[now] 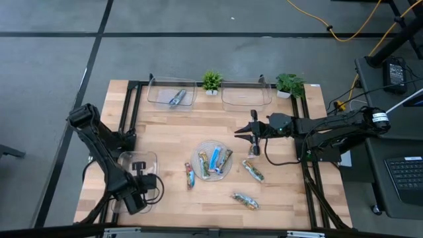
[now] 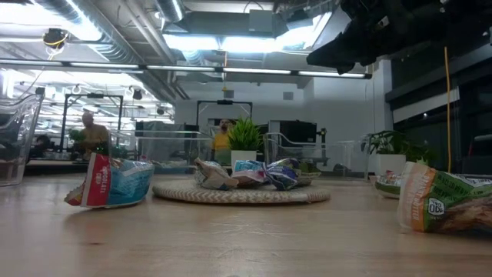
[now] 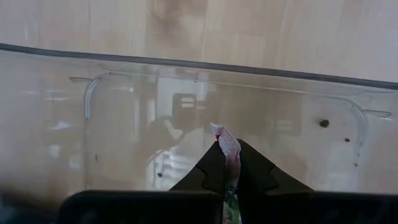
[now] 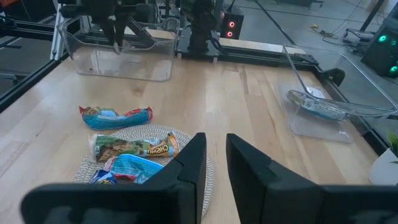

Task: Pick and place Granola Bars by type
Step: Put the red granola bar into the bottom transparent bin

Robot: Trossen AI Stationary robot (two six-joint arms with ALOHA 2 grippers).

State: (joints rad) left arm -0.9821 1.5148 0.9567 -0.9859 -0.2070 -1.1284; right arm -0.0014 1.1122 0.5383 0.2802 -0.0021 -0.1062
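My left gripper [image 1: 140, 169] hangs over the clear tray [image 1: 135, 164] at the table's near left, shut on a red-and-white wrapped granola bar [image 3: 227, 149]. My right gripper [image 1: 246, 135] is open and empty above the table, just beyond the round plate [image 1: 213, 173], and also shows in the right wrist view [image 4: 214, 158]. Several bars [image 1: 213, 160] lie on the plate. A red-and-blue bar [image 1: 190, 175] lies left of it. A green bar [image 1: 253, 170] and another bar [image 1: 245, 200] lie to its right. A blue bar [image 1: 177, 98] lies in the far-left tray [image 1: 172, 92]. My left gripper pinches the bar between its two fingers, and the bar's crimped end [image 3: 225, 138] sticks out past the fingertips. The rest of the bar is hidden behind the gripper. The bar is held clear above the tray floor [image 3: 124, 124].
A second clear tray [image 1: 246, 96] stands at the far edge right of centre. Two small potted plants [image 1: 211, 81] [image 1: 289, 84] stand along the far edge. A black frame rail [image 1: 129, 112] runs around the table. Bare wood lies between the plate and the far trays.
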